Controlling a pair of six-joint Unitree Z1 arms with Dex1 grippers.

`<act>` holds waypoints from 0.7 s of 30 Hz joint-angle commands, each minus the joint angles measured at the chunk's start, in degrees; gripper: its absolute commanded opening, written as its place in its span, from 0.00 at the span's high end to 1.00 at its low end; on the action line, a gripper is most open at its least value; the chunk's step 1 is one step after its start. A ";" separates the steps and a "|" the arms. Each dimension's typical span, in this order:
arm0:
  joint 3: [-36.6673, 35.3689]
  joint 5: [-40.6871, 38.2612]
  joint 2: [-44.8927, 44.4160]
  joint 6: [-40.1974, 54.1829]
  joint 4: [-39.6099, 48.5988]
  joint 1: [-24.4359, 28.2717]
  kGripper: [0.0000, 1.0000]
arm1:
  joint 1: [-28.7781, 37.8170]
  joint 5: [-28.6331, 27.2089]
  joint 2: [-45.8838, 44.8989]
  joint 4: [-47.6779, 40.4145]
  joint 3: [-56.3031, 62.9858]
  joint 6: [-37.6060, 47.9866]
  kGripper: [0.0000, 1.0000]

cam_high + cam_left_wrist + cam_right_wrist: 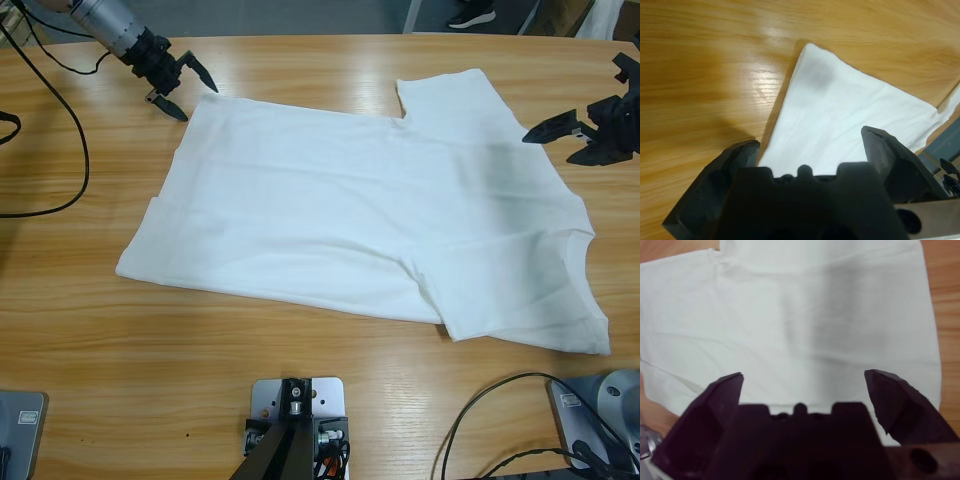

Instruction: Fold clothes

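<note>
The white T-shirt (370,210) lies spread flat across the middle of the table, with one short sleeve (450,95) pointing to the far edge and the other (530,310) to the near edge. My left gripper (198,102) stands open just off the shirt's far left corner. In the left wrist view that corner of the T-shirt (840,110) shows between the spread jaws of the left gripper (810,140). My right gripper (550,147) is open at the shirt's right edge, holding nothing. The right wrist view has the T-shirt (805,305) filling the space beyond the right gripper (805,375).
Black cables (60,150) loop over the table's left end, and another cable (480,420) curls at the front right. Bare wood (200,350) runs along the front edge. A shoe (470,15) shows on the floor beyond the far edge.
</note>
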 commanded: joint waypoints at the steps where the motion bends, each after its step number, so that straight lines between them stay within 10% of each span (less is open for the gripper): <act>1: -29.13 2.66 11.91 0.69 -2.13 0.34 0.12 | 0.60 1.02 2.25 -1.30 2.65 -0.76 0.02; 21: -29.26 -1.86 11.35 -0.03 -5.75 4.24 0.03 | 0.60 1.02 2.76 -1.30 2.93 -1.29 0.02</act>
